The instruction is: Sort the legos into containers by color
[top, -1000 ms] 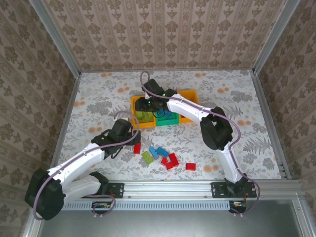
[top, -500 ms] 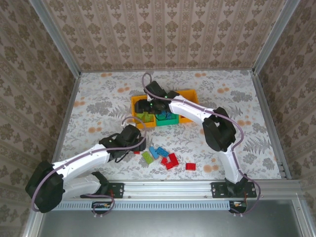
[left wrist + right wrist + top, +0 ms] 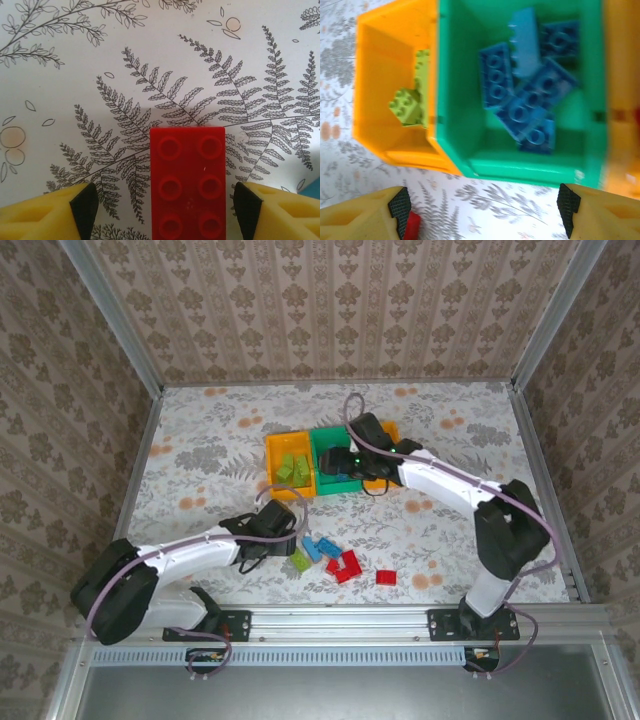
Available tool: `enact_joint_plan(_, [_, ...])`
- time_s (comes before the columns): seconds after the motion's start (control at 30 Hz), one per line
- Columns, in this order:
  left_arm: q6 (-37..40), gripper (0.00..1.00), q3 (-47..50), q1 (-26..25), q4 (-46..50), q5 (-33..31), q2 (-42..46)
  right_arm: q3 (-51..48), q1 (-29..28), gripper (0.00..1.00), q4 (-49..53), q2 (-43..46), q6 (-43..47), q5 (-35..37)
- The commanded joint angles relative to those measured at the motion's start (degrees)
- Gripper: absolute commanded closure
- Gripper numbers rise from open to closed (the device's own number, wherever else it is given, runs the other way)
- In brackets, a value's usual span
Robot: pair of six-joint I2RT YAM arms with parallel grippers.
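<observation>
A red lego (image 3: pixel 187 182) lies studs-up on the table between the yellow fingers of my left gripper (image 3: pixel 166 209), which is open with a gap on each side. That gripper (image 3: pixel 283 532) hovers low at the near left. The containers stand in a row. The left orange bin (image 3: pixel 375 75) (image 3: pixel 272 455) holds lime green legos (image 3: pixel 410 105). The green bin (image 3: pixel 465 100) (image 3: pixel 325 443) holds several blue legos (image 3: pixel 530 105). The right orange bin (image 3: pixel 622 100) (image 3: pixel 376 483) is mostly hidden. My right gripper (image 3: pixel 482 210) (image 3: pixel 345 468) is open and empty by the green bin's near wall.
Loose legos lie on the near table: a lime green one (image 3: pixel 298 559), blue ones (image 3: pixel 322 546), red ones (image 3: pixel 345 565) and a single red one (image 3: pixel 386 578). Another red piece (image 3: pixel 412 227) shows beside my right gripper's left finger. Metal rails edge the table.
My right gripper opened above the left orange bin and swung right to the green bin. My left gripper came down and right over the red lego, its jaws narrowing.
</observation>
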State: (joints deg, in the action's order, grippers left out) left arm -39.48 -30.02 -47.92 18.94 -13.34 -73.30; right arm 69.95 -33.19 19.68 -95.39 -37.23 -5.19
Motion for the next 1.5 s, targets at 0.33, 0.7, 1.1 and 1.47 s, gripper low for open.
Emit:
enact_joint_plan(0.33, [-1.11, 0.28, 0.12, 0.81, -2.50, 0.25, -4.05, -22.56, 7.74, 0.05, 5.33, 26.42, 5.02, 16.83])
enact_joint_plan(0.7, [-0.32, 0.40, -0.57, 1.89, -3.19, 1.05, -4.48, -36.46, 14.49, 0.00, 8.82, 43.87, 4.79, 17.32])
enact_joint_plan(1.1, [-0.29, 0.62, -0.10, 2.47, -4.46, 1.56, -4.84, -42.13, 17.62, 0.00, 9.07, 48.93, 2.72, 14.55])
enact_joint_plan(1.47, [1.70, 0.78, -6.73, 0.35, -0.77, -0.46, -2.42, -44.04, 17.48, 0.01, 6.43, 44.80, 0.72, 10.60])
